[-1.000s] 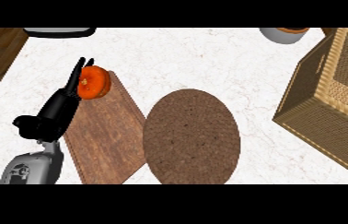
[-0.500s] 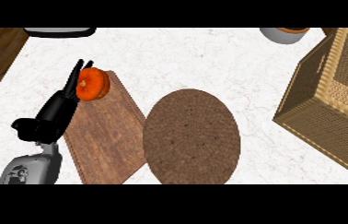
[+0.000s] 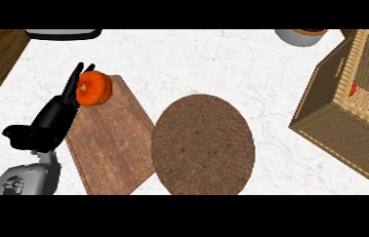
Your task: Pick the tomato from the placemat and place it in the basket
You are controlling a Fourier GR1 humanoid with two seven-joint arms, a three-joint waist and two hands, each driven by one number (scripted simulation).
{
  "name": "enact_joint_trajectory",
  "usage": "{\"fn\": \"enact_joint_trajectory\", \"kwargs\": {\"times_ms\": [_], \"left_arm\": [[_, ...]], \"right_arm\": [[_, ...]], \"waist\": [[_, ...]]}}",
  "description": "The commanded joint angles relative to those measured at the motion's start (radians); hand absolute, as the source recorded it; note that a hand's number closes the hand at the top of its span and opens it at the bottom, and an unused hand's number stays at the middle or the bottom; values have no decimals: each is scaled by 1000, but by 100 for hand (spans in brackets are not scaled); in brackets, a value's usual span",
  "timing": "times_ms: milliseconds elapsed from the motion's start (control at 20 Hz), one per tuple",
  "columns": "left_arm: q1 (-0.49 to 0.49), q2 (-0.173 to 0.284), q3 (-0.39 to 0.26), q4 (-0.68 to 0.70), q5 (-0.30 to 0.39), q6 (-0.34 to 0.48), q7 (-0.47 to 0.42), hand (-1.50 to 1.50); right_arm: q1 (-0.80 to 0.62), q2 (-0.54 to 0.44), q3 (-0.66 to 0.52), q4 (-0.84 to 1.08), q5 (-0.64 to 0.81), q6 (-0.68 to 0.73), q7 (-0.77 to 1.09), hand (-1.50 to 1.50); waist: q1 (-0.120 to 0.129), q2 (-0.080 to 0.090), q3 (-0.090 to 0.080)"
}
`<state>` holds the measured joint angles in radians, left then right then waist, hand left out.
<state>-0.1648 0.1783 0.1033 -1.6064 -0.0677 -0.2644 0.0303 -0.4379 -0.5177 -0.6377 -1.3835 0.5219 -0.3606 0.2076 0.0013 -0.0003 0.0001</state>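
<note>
Fingers (image 3: 74,82) of the left hand (image 3: 52,120) lie straight and unclenched, touching the pumpkin's (image 3: 93,88) left side. It sits on a wooden board's (image 3: 108,138) far corner, left of the round brown placemat (image 3: 203,145), not on it. Likely firm and ribbed; best cupped around its middle. Right of the placemat, the wicker basket (image 3: 328,109) perhaps shows something red inside.

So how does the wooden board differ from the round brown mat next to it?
The wooden board is rectangular with a streaky reddish grain; the round brown mat is oval-looking with a coarse woven texture. The board carries the pumpkin at its far end, with the left hand beside it; the mat carries nothing. Both lie flat on the white counter, edges nearly touching.
</note>
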Motion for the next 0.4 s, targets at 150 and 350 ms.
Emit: {"fn": "enact_joint_trajectory", "kwargs": {"times_ms": [150,350], "left_arm": [[42,-1,-6,-21,-4,-9,-8,0],[3,1,-3,-9,-8,-3,12,0]], "right_arm": [[-17,-8,-78,-76,-137,-5,90,-150],[60,-61,-180,-108,-273,92,140,-150]], "waist": [[-1,-2,0],[-11,-3,0]]}}
